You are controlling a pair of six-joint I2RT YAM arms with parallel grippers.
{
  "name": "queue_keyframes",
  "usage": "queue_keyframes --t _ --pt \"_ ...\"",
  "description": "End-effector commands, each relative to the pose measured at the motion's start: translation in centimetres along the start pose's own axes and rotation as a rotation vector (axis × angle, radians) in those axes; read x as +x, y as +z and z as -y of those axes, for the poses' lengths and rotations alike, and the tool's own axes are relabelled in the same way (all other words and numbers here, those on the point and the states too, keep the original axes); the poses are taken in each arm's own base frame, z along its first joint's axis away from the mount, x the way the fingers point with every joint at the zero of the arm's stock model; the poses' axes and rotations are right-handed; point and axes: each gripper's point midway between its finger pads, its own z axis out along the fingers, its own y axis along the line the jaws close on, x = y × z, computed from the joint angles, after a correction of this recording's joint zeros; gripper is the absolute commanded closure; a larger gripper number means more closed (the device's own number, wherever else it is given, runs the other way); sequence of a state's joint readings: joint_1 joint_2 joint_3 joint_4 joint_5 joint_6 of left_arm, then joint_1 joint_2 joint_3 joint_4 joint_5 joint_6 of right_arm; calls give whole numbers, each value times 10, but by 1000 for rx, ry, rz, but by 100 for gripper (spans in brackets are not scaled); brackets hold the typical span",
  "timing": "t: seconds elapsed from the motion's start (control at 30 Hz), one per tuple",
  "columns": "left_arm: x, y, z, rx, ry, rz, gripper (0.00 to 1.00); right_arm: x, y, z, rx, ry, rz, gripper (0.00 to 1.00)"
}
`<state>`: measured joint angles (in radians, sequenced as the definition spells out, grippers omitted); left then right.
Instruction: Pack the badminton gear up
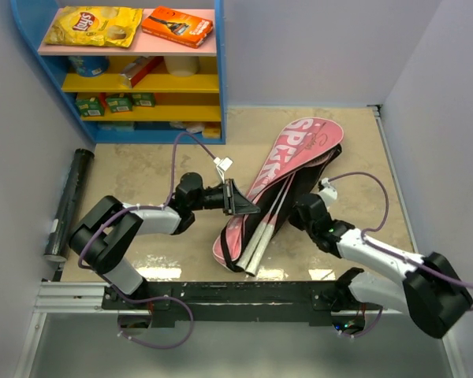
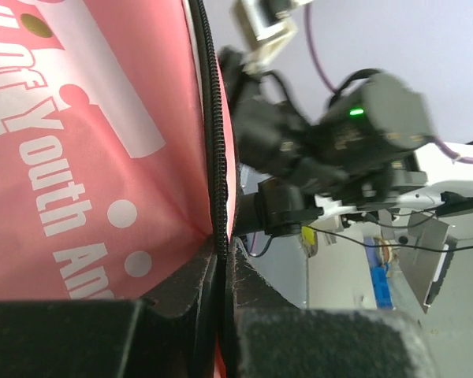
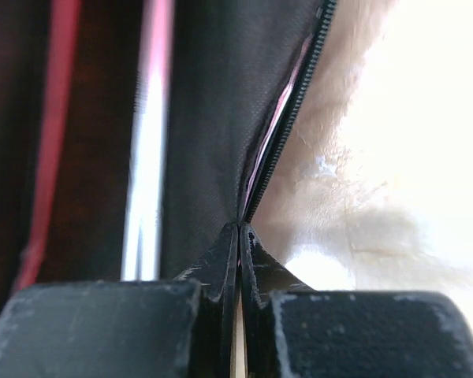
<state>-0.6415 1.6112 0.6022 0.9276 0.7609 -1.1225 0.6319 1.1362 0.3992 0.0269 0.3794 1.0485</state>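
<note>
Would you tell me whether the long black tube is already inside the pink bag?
No, the black tube lies in the open, far off to the left of the pink bag.

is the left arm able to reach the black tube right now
Probably not yet: the left gripper is shut on the pink bag at its edge. Otherwise nothing lies between it and the black tube.

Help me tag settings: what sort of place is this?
Probably a staged lab cell: plain white walls box in a tan tabletop, and a blue shelf unit holds a Lay's bag.
</note>
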Motion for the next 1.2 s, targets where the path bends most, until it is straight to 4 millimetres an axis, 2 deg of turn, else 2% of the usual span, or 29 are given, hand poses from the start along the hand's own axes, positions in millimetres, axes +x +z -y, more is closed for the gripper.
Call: queue_keyframes --t 0.0,0.03,0.1,0.13,0.17,0.23,0.27,0.33,0.4,0.43,0.53,0.63,0.67,0.7,0.77,0.87,0.93,0.97,1.13,1.17 --pt "-17 1 15 47 114 36 100 -44 -34 4 66 -137 105 100" --pt "-17 1 13 42 110 35 100 -46 -40 9 86 -162 101 100" --pt "-15 2 6 31 100 30 100 -63 -56 -1 60 -178 142 100" --pt "-14 2 4 27 93 30 100 -65 -61 4 77 -196 135 100" --pt "-14 2 3 26 92 33 100 -73 -69 -5 59 -196 147 100" --pt "-13 3 -1 19 83 29 100 -80 -80 -6 55 -221 152 100" --pt "-13 4 -1 19 80 27 100 -88 -88 -15 35 -221 162 100" --pt "-14 4 -2 16 80 27 100 -93 -98 -18 24 -245 152 100" --pt "-15 6 -5 2 86 23 100 -104 -110 -33 -19 -261 165 100" --pt "-15 6 -8 -8 87 20 100 -106 -111 -39 -30 -271 159 100" --pt "-11 8 -23 -56 55 2 100 -102 -107 -38 -2 -309 127 100" --pt "-14 5 -7 -24 84 11 100 -106 -114 -48 -55 -303 139 100" --pt "-14 3 -18 -96 65 15 100 -111 -117 -49 -61 -298 162 100" --pt "-26 4 -15 -123 166 29 100 -111 -115 -47 -48 -317 165 100" --pt "-30 2 -24 -216 174 12 100 -105 -107 -42 -6 -340 131 100" --pt "-37 -1 -13 -218 216 32 100 -98 -103 -47 -49 -322 118 100" --pt "-38 -5 -17 -261 235 20 100 -94 -99 -47 -66 -309 117 100" --pt "-47 -6 -14 -281 262 43 100 -92 -97 -46 -62 -311 109 100" --pt "-60 -15 -21 -401 338 32 100 -70 -86 -47 -106 -273 45 100" --pt "-70 -16 -18 -424 378 53 100 -66 -84 -48 -116 -263 37 100"
